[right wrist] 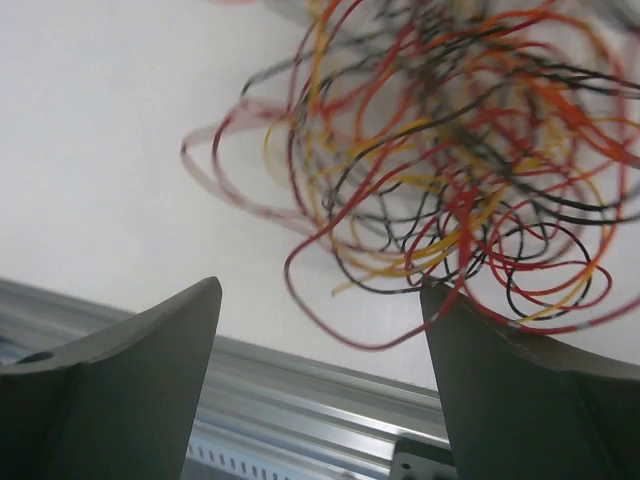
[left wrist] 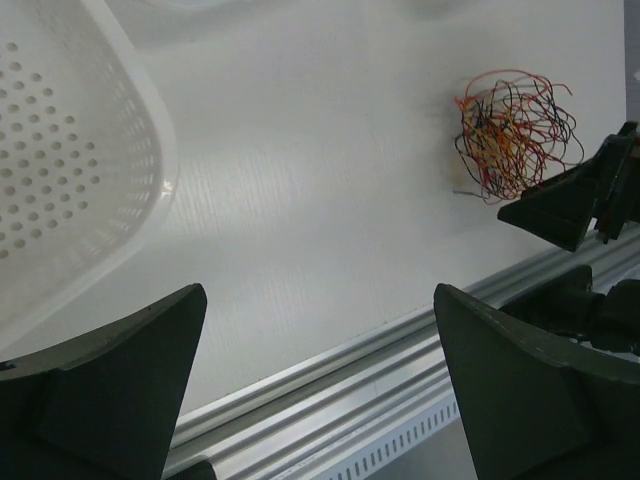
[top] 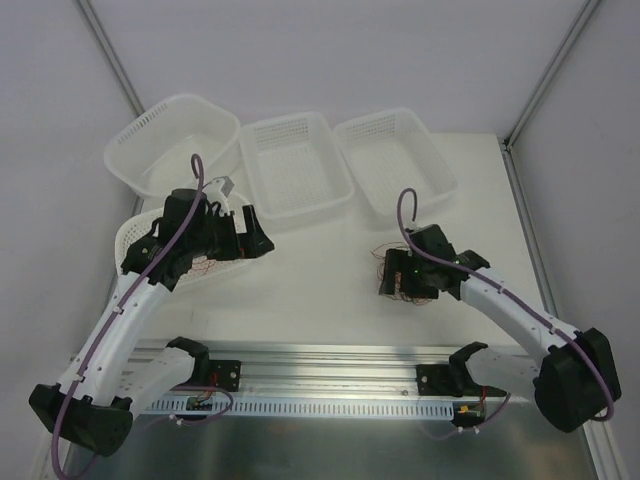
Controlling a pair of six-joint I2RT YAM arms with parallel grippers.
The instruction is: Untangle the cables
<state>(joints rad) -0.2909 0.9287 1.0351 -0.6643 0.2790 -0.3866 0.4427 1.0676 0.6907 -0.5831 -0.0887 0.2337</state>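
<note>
**Where the right gripper (top: 396,276) covers them, the cables (top: 383,251) barely show**

From above, only stray strands peek out, beyond the rail (top: 330,360). Left wrist: the left gripper (left wrist: 315,305) stands wide, empty; past the rail sits a red, orange, black knot. Right wrist: fingers parted, clasping nothing; the tangle lies blurred beyond the rail.

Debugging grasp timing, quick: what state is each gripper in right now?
left gripper: open, holding nothing.
right gripper: open, nothing clamped; the tangle of cables lies at its fingertips, a loop reaching between them.
</note>
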